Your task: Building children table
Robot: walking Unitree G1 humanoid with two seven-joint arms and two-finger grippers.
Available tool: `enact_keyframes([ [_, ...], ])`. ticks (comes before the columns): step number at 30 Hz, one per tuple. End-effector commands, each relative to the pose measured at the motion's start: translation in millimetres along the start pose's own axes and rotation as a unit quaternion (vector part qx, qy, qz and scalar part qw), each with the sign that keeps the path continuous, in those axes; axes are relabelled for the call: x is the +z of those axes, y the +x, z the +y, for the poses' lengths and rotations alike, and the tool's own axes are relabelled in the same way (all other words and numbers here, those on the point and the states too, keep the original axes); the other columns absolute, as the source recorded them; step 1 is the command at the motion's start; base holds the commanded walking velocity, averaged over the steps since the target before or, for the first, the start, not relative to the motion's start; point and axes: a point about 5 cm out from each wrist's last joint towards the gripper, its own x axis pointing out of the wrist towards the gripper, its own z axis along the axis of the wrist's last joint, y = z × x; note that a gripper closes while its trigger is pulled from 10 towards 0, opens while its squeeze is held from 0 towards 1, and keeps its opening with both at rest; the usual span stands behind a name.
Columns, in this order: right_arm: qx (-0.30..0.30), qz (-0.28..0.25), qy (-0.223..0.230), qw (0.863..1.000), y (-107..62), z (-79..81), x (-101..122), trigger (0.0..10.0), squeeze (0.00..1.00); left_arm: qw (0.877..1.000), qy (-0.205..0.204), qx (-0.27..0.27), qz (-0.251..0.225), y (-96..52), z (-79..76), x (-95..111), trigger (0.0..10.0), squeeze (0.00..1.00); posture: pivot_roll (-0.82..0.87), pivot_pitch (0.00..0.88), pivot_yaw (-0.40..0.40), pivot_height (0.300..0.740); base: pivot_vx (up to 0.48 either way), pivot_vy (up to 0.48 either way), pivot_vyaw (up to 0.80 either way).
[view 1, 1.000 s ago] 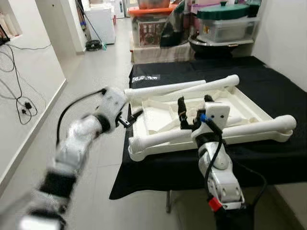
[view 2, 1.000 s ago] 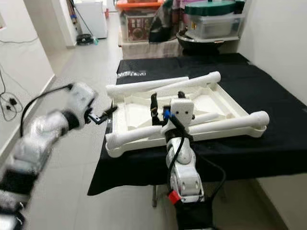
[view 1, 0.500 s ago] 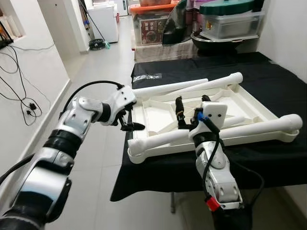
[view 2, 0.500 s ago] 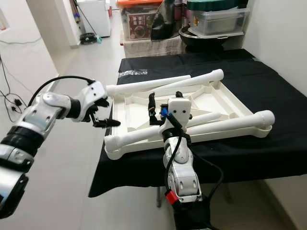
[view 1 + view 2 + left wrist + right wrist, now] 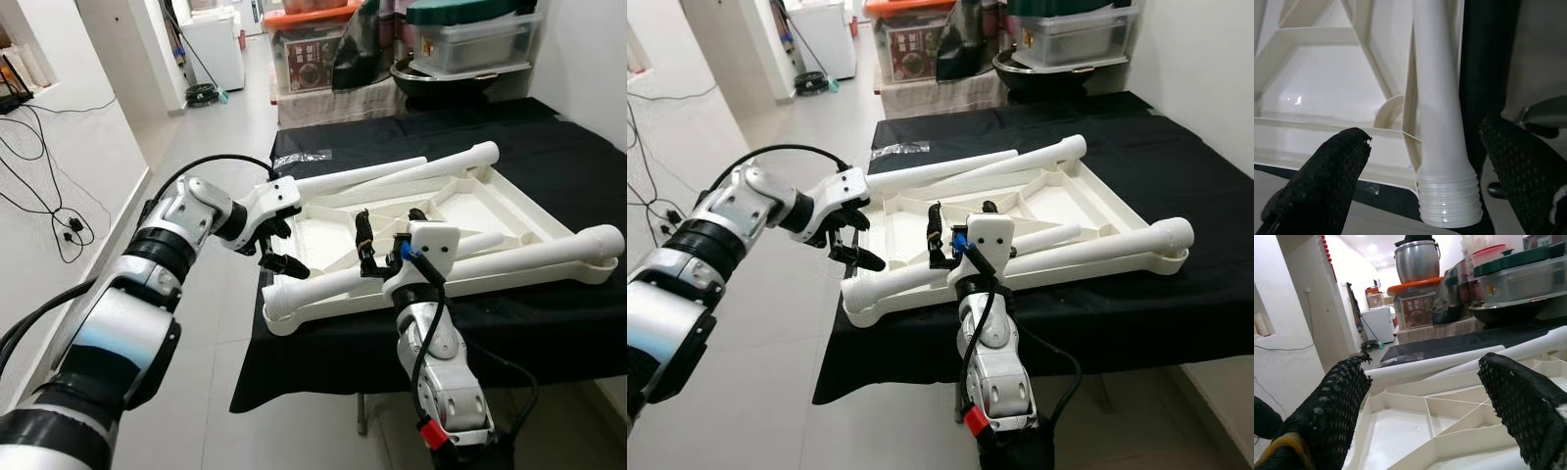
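Upturned white plastic tabletop [image 5: 338, 230] on counter [image 5: 549, 157]: rigid, light, slick | left gripper [image 5: 277, 262] jaws spread by near leg [image 5: 323, 287], best hold | right gripper [image 5: 387, 257] jaws spread above frame.

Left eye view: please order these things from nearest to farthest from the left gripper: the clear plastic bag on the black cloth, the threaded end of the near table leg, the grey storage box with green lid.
1. Threaded end of the near table leg, just below the left gripper.
2. Clear plastic bag, beyond it on the cloth's far left corner.
3. Grey storage box, far back right.
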Motion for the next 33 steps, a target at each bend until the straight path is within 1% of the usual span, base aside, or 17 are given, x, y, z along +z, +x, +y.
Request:
enact_keyframes([
  [1,0.002,0.001,0.001,1.000,-1.1,2.5,2,10.0,0.00,1.000,0.000,-0.014,0.017,-1.5,-0.5,-4,10.0,0.00,0.01,0.000,0.124,0.740,0.000,0.000,0.00],
  [3,0.000,0.000,0.002,1.000,-2.1,2.4,2,10.0,0.00,0.999,0.005,-0.013,0.035,3.4,-1.9,-8,10.0,0.00,0.01,0.000,0.129,0.740,0.000,0.000,0.00],
  [5,0.000,0.000,0.002,1.000,-2.1,2.4,2,10.0,0.00,0.999,0.005,-0.013,0.035,3.4,-1.9,-8,10.0,0.00,0.01,0.000,0.129,0.740,0.000,0.000,0.00],
  [6,-0.003,0.000,0.002,1.000,-3.8,2.2,4,10.0,0.00,0.999,0.002,-0.011,0.041,9.5,-3.8,-9,10.0,0.00,0.00,0.000,0.137,0.740,0.000,0.000,0.00],
  [12,-0.008,0.001,0.003,1.000,-6.0,1.6,5,10.0,0.00,0.999,0.004,-0.018,0.051,15.4,-6.8,-11,10.0,0.00,0.00,0.000,0.142,0.740,0.000,0.000,0.00],
  [17,-0.009,0.000,0.003,1.000,-7.3,1.1,7,10.0,0.00,0.998,0.003,-0.021,0.053,17.2,-7.8,-12,10.0,0.00,0.00,0.000,0.150,0.740,0.000,0.000,0.00],
  [25,-0.017,0.002,0.005,1.000,-13.3,-0.1,9,10.0,0.00,0.997,-0.001,-0.037,0.064,24.4,-13.9,-20,10.0,0.00,0.00,0.000,0.163,0.740,0.000,0.000,0.00],
  [27,-0.018,0.002,0.007,1.000,-15.4,0.6,10,10.0,0.00,0.997,0.001,-0.034,0.071,27.4,-15.6,-23,10.0,0.00,0.00,0.000,0.171,0.740,0.000,0.000,0.00],
  [33,-0.020,0.001,0.010,1.000,-17.4,1.4,12,10.0,0.00,0.997,0.003,-0.017,0.072,31.1,-15.9,-25,10.0,0.00,0.00,0.000,0.179,0.740,0.000,0.000,0.00],
])
